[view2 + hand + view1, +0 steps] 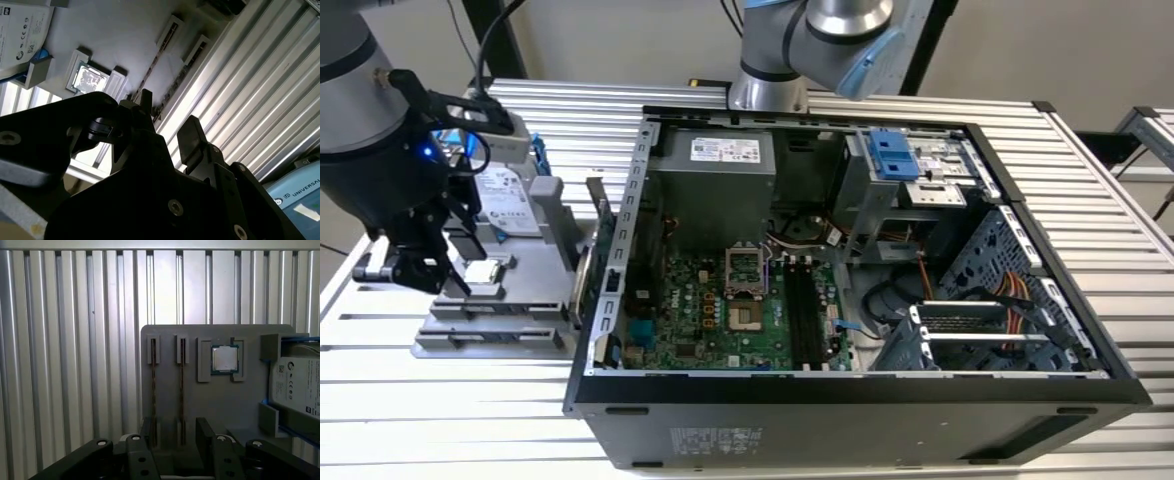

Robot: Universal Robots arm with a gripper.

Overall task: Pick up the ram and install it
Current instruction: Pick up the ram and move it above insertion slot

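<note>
Two ram sticks stand on edge in the slots of a grey holder plate (170, 335), seen as thin lines: one ram stick (153, 390) and a second ram stick (181, 390). In the second wrist view they show as the ram sticks (150, 70) beyond the fingertips. My gripper (176, 437) hovers above the near end of the holder, open, with nothing in it. The second stick runs into the gap between the fingers (205, 432), and the first lies by the other finger. In the exterior view my gripper (416, 272) hangs over the holder at the left of the computer.
A small square silver chip (224, 359) and a hard drive (297, 390) in a blue frame share the holder. The open computer case (854, 385) lies at the exterior view's right, with black motherboard slots (801, 310) inside. A second arm's base (767, 90) stands behind it on the ribbed table (467, 420).
</note>
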